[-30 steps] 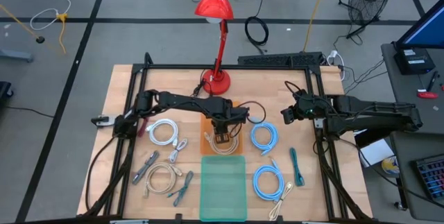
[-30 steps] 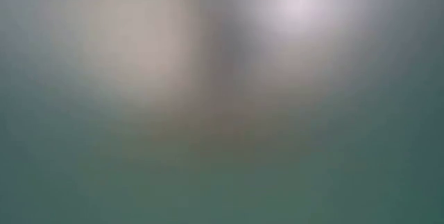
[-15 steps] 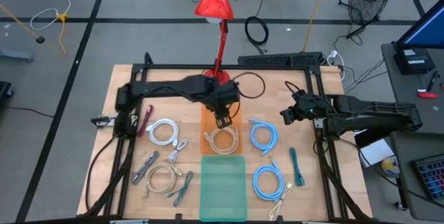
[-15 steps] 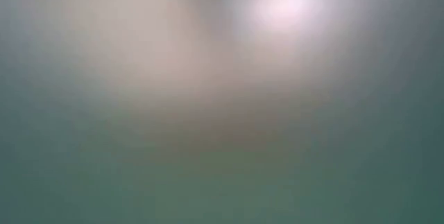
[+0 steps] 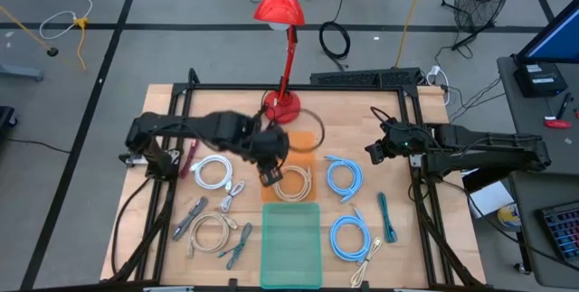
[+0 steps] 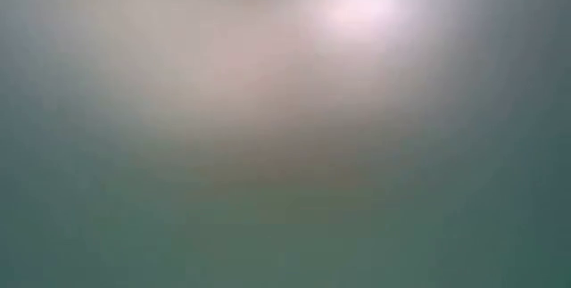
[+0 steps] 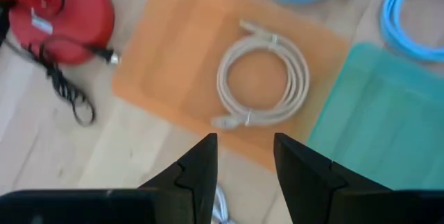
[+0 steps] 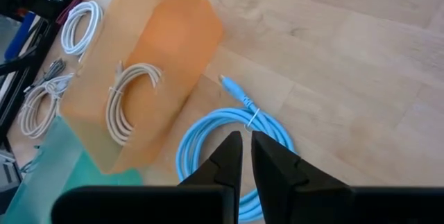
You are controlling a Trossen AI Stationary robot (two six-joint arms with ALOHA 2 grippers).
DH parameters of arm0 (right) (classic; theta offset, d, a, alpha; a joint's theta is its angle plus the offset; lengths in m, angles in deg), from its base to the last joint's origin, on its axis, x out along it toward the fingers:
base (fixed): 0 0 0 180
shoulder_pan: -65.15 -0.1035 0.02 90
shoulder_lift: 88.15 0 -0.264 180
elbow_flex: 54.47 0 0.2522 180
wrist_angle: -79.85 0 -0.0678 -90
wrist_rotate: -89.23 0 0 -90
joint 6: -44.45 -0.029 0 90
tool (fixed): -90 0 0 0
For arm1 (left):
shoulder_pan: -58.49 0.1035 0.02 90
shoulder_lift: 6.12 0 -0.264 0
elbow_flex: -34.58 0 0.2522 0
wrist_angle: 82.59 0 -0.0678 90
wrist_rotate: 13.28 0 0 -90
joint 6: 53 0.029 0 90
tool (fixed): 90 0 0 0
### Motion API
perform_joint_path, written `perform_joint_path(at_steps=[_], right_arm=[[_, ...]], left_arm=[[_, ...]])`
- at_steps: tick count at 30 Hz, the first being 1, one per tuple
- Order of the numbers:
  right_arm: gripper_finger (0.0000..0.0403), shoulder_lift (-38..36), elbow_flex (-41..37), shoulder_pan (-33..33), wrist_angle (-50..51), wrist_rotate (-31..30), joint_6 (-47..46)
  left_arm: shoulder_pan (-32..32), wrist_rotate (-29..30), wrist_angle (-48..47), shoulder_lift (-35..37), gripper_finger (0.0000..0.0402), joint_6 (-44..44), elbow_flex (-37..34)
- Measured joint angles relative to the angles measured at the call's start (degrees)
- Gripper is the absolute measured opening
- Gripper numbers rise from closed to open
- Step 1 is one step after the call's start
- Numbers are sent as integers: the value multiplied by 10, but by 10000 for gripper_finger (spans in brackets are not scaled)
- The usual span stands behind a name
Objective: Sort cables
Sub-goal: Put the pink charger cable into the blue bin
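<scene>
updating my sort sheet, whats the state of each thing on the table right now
left claw: open, empty, above the orange bin's edge
right claw: shut, empty, over a light-blue coil
beige coil: lying in the orange bin
green bin: empty
white coil: on the table, unsorted
red lamp: standing at the table's far edge

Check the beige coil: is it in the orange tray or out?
In. The beige coil lies flat inside the orange tray, free of the left gripper, whose open fingers hold nothing.
</scene>
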Motion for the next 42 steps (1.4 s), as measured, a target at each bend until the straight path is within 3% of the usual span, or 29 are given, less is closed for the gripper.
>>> perform_joint_path(at_steps=[4,11,18,23,28,36,42], right_arm=[[28,0,0,0,0,0,6],[29,0,0,0,0,0,31],[29,0,0,0,0,8,17],[29,0,0,0,-6,13,6],[29,0,0,0,-32,14,3],[29,0,0,0,-89,30,19],[29,0,0,0,-112,30,58]], left_arm=[[-47,24,-10,-2,145,-64,-13],[-109,1,-19,-4,145,-194,-94],[-159,5,-82,11,145,-402,-212],[-157,9,-78,73,145,-518,-329],[-116,12,-65,172,145,-615,-473],[16,-17,16,354,145,-598,-654],[132,16,54,402,145,-431,-697]])
